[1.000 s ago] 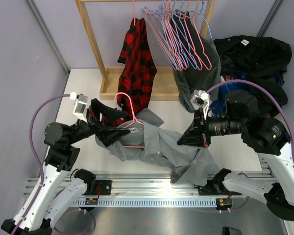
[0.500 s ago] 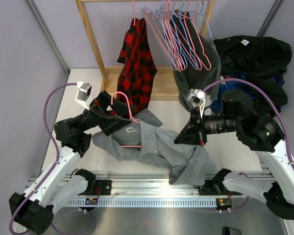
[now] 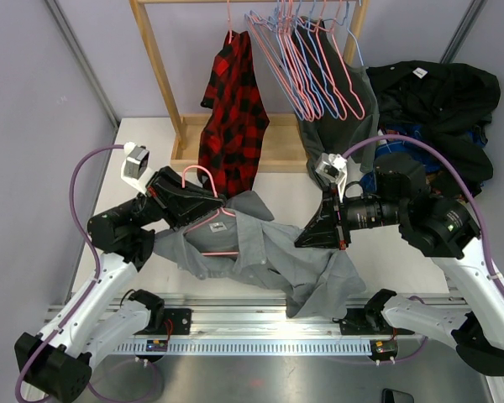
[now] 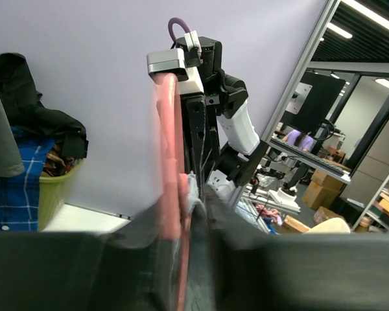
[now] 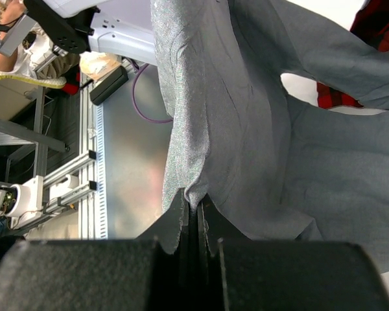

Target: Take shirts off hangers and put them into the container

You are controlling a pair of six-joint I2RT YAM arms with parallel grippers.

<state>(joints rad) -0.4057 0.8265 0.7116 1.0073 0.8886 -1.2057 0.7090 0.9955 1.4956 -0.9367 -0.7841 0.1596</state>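
Left claw (image 3: pixel 210 211) is pressed onto the pink hanger (image 3: pixel 214 252); in the wrist view the wire shows squeezed between its fingers. That hanger sits at the collar of the grey shirt (image 3: pixel 269 256), which is spread over the table (image 3: pixel 290 189). Right claw (image 3: pixel 306 238) is closed, pinching a fold of the same shirt. Farther right, the black shirt (image 3: pixel 441 92) lies heaped over the tub (image 4: pixel 55 194).

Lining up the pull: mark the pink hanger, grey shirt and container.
pink hanger (image 4: pixel 168 155), left wrist view, wire shank.
grey shirt (image 3: pixel 269 252), top external view, body panel.
container (image 4: pixel 55 197), left wrist view, yellow-green wall.
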